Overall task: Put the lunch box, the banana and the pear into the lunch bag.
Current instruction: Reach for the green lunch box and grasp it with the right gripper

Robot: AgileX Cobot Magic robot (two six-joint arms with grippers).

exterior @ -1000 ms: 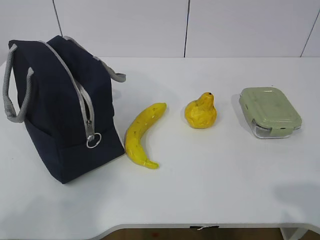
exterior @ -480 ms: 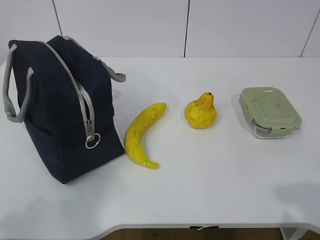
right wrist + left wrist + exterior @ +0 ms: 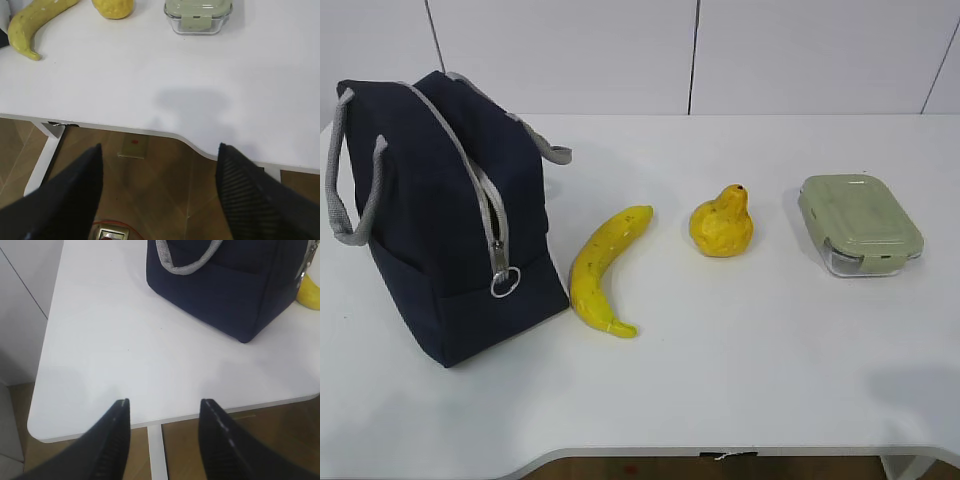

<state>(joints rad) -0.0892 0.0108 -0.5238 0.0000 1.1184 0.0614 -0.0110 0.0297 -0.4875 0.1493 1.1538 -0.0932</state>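
- Nothing has been moved since a second ago: banana [image 3: 603, 270], pear [image 3: 721, 225] and box [image 3: 859, 223] lie at the zipped bag's [image 3: 435, 230] 3 o'clock.
- Left claw [image 3: 164, 407] half open, right claw [image 3: 160, 152] wide; both empty.

L pincer [image 3: 162, 407] jaws half apart, empty; R pincer [image 3: 159, 152] jaws wide apart, empty.

A white counter [image 3: 740, 380] stands before my view against pale panelled walls [image 3: 570, 50], over a brown wooden floor [image 3: 150, 200].
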